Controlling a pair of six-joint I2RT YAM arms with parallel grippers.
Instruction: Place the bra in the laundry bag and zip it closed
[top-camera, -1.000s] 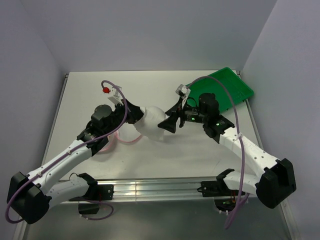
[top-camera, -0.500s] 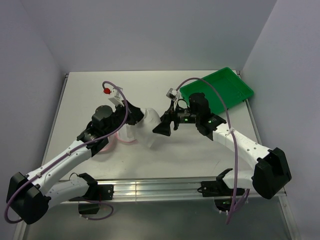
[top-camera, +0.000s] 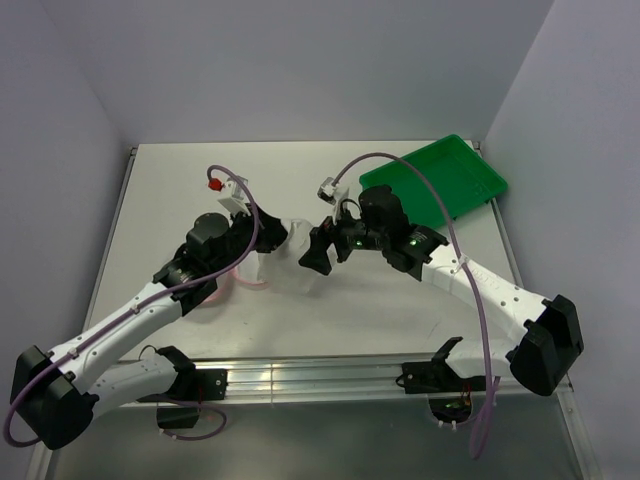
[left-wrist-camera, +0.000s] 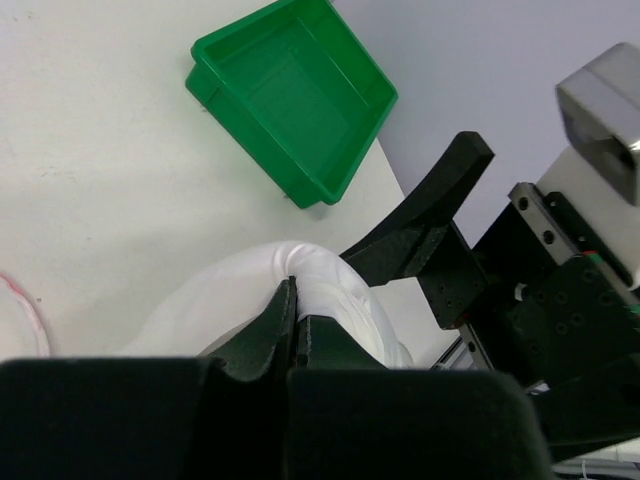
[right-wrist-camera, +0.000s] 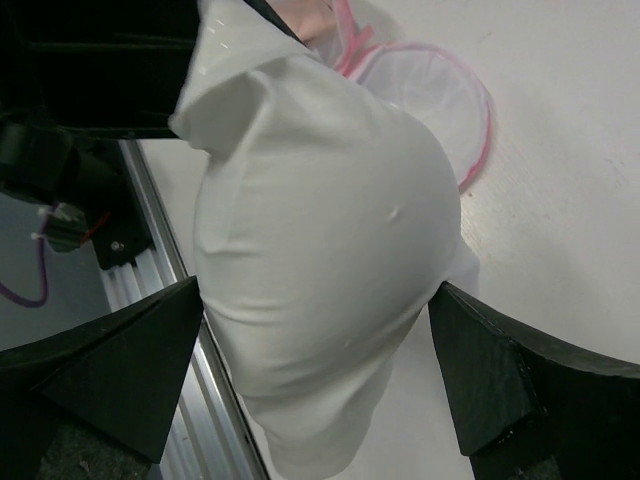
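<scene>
The white bra (top-camera: 290, 262) hangs bunched above the table's middle. My left gripper (top-camera: 265, 238) is shut on its upper edge; in the left wrist view the closed fingers (left-wrist-camera: 294, 300) pinch white fabric (left-wrist-camera: 330, 285). My right gripper (top-camera: 312, 255) is open, its jaws standing either side of the bra's rounded cup (right-wrist-camera: 320, 200) without closing on it. The laundry bag (right-wrist-camera: 430, 95), white mesh with a pink zipper rim, lies flat and open on the table beneath the bra, and shows partly under my left arm (top-camera: 245, 282).
A green plastic tray (top-camera: 440, 180) sits at the table's back right, also in the left wrist view (left-wrist-camera: 295, 100). The aluminium rail (top-camera: 320, 375) runs along the near edge. The right arm's purple cable (top-camera: 400, 165) arcs over the tray.
My right gripper has moved left from beside the tray and now straddles the bra's cup. My left gripper has kept its hold and barely moved.
</scene>
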